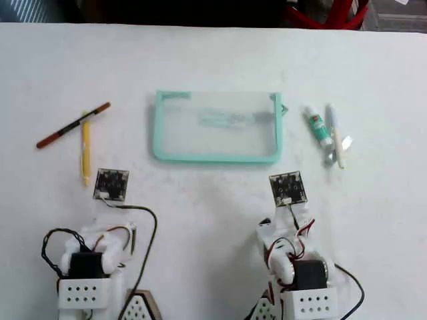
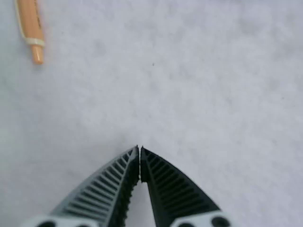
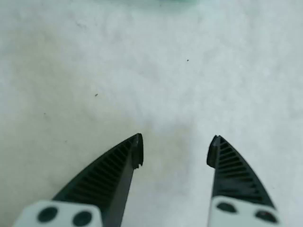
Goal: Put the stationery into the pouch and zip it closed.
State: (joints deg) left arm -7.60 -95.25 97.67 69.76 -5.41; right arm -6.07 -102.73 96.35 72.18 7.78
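Observation:
A clear pouch (image 1: 217,127) with mint-green trim lies flat mid-table. To its left lie a brown-red pen (image 1: 73,125) and a yellow pen (image 1: 85,150), whose orange tip (image 2: 31,29) shows in the left wrist view. On the pouch's other side lie a small glue tube (image 1: 318,126) and a white pen (image 1: 335,135). My left gripper (image 2: 139,151) hovers shut over bare table near the front left, holding nothing. At the front right my right gripper (image 3: 175,146) stands open and holds nothing, just short of the pouch's green edge (image 3: 177,2).
Both arm bases (image 1: 87,280) (image 1: 297,280) sit at the table's front edge with cables trailing. The white table (image 1: 213,193) stretches between the arms and the pouch. Red objects (image 1: 327,13) lie beyond the far edge.

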